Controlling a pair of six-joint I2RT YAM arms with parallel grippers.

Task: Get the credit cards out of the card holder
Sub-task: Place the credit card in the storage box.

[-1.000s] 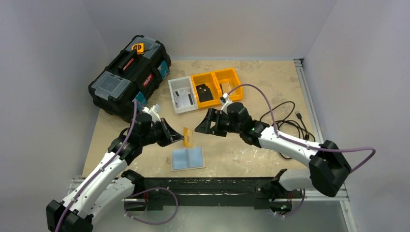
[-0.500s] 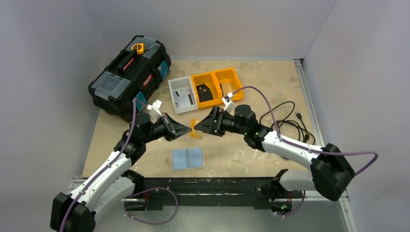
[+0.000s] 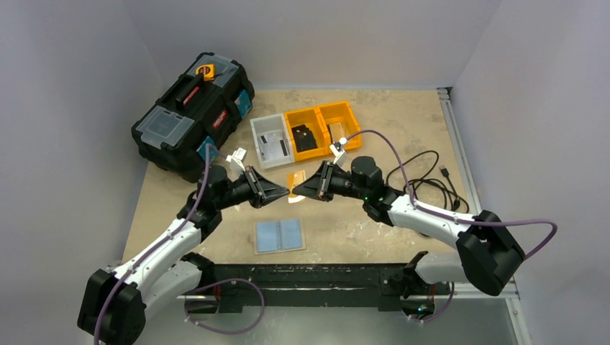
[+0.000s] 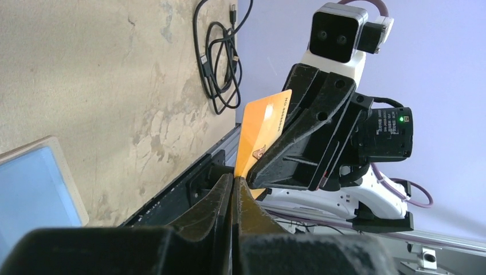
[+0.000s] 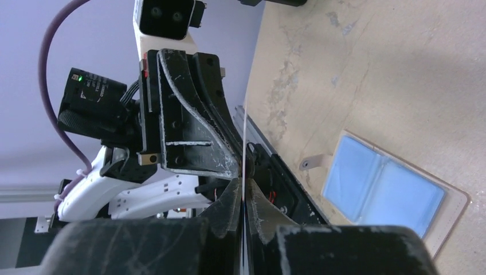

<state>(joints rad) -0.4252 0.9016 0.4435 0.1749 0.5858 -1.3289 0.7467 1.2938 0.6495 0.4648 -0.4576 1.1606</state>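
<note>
The card holder (image 3: 279, 235) lies open and flat on the table, bluish with a tan border; it also shows in the left wrist view (image 4: 34, 189) and the right wrist view (image 5: 384, 192). Above and behind it, an orange credit card (image 3: 293, 185) hangs in the air between both arms. My left gripper (image 3: 285, 192) is shut on one edge of the card (image 4: 261, 134). My right gripper (image 3: 295, 192) faces it tip to tip and is shut on the same card, seen edge-on as a thin pale line (image 5: 245, 137). Other cards are not visible.
A black toolbox (image 3: 190, 111) stands at the back left. A grey bin (image 3: 272, 140) and two yellow bins (image 3: 320, 126) with small parts sit behind the grippers. A coiled black cable (image 3: 428, 176) lies at the right.
The left gripper carried the orange card up and to the right. The right gripper moved in to meet it and closed its open jaws on the card.
</note>
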